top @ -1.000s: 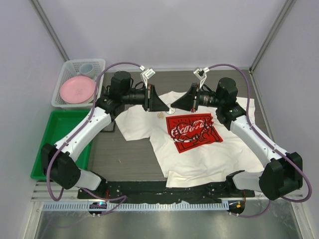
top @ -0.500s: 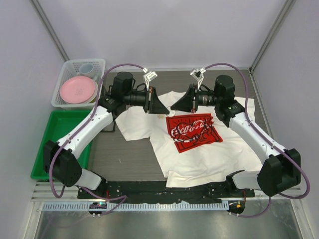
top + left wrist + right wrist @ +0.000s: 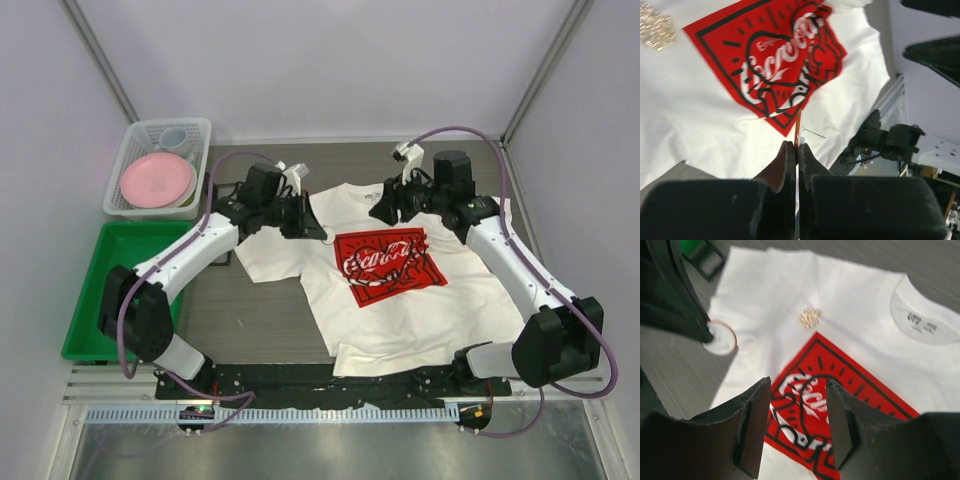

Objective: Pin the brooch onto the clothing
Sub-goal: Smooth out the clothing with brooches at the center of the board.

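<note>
The clothing (image 3: pixel 420 310) is a white T-shirt lying flat, with a red square print (image 3: pixel 388 262) on the chest. My left gripper (image 3: pixel 318 233) hovers over the shirt's left chest, shut on the brooch (image 3: pixel 327 237), a thin round white disc with a reddish rim. In the left wrist view the brooch (image 3: pixel 798 125) stands edge-on between the closed fingers, with a fine pin sticking out beside it. My right gripper (image 3: pixel 378 212) is near the collar, open and empty. The right wrist view shows the brooch (image 3: pixel 721 339) and a small gold sparkly piece (image 3: pixel 809 317) resting on the shirt.
A white basket (image 3: pixel 170 121) at the back left holds a pink plate (image 3: pixel 157 178) and a cup (image 3: pixel 175 136). A green tray (image 3: pixel 125 265) lies in front of the basket, beside the left arm. Side walls close in the table.
The right gripper opened and let go of the brooch, then drew back towards the collar. The left gripper, holding the brooch, swung lower and towards the shirt's chest.
</note>
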`<action>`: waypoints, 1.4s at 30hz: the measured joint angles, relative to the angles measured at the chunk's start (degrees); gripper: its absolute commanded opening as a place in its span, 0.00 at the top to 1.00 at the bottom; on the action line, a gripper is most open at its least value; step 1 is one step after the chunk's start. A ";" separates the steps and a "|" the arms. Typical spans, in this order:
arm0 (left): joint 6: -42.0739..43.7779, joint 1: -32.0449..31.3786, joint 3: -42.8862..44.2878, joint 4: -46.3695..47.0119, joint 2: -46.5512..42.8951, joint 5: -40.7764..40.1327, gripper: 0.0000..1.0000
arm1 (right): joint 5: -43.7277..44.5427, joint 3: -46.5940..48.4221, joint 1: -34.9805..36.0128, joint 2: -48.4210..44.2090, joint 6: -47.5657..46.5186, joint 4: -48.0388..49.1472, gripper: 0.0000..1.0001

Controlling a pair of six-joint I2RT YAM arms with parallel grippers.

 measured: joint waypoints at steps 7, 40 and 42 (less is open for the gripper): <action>-1.14 3.28 -1.92 -3.74 8.57 -9.86 1.00 | 5.86 -2.60 0.31 0.55 -18.73 -17.86 0.47; 1.16 12.98 15.89 -7.91 32.39 -14.75 1.00 | -4.13 -0.79 28.55 30.10 -20.48 -29.03 0.45; 1.90 13.27 15.17 -7.74 31.82 -14.75 1.00 | -4.92 -0.79 28.68 29.97 -20.55 -29.77 0.43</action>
